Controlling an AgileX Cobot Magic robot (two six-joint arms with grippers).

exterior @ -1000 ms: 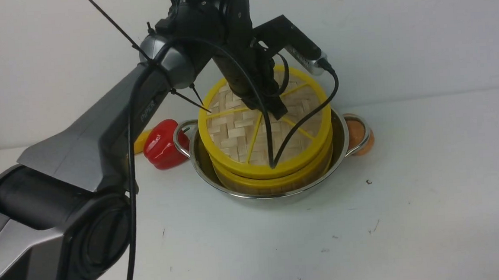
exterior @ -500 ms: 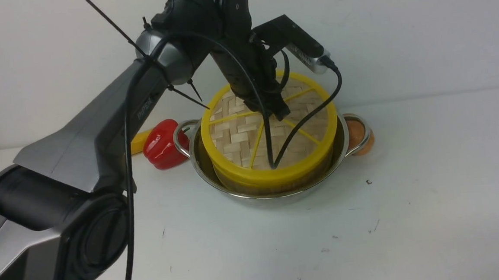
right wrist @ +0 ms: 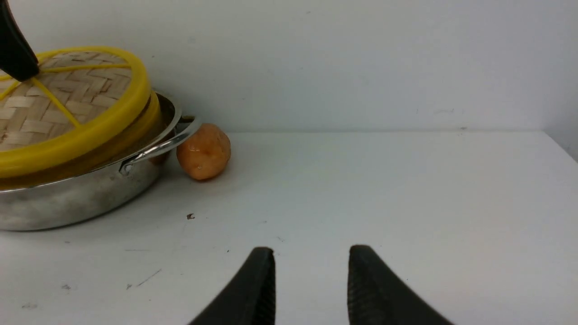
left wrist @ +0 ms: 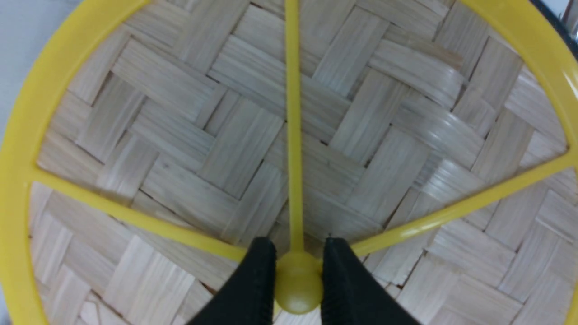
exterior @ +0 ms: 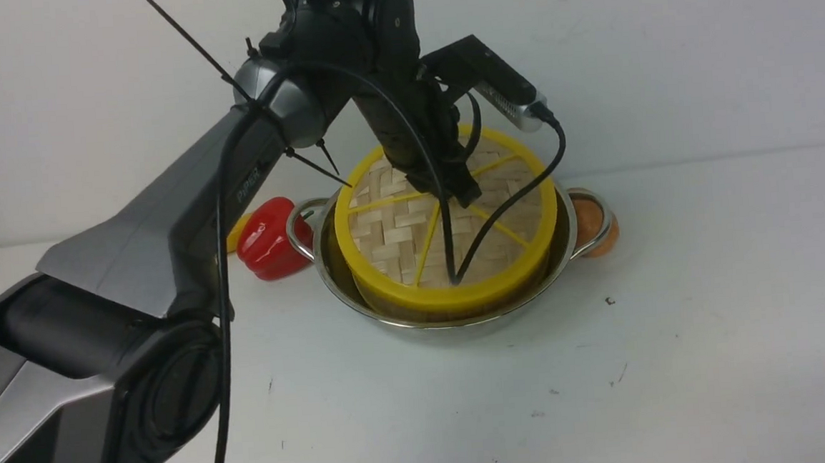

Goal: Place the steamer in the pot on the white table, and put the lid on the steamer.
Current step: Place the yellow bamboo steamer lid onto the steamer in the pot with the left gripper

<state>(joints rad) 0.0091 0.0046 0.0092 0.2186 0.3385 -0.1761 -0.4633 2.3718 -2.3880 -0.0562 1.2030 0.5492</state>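
On the plain white table (exterior: pixel 675 315), the yellow-rimmed bamboo steamer (right wrist: pixel 97 161) sat inside the shiny steel pot (exterior: pixel 432 323), the flat woven lid (exterior: pixel 398 232) appeared nearly seated, and it still had to be shifted into place before release, with the left gripper (left wrist: pixel 298 253) clamped on the centre hub (left wrist: pixel 298 289) and the right gripper (right wrist: pixel 311 257) open and empty.

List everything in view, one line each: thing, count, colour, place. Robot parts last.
lid: one, woven bamboo with yellow rim and spokes, on top of the steamer.
steamer: one, bamboo with yellow rim, inside the pot.
pot: one, shiny steel, on the table near the back wall.
white table: one, white with dark specks.
red pepper: one, red, beside the pot's left handle.
yellow item: one, mostly hidden behind the pepper.
orange round item: one, by the pot's right handle.
left arm: one, grey and black, reaching over the pot.
wrist camera: one, silver on a black mount, on the left arm.
left gripper: shut on the lid's hub.
right gripper: open, empty, above the table.
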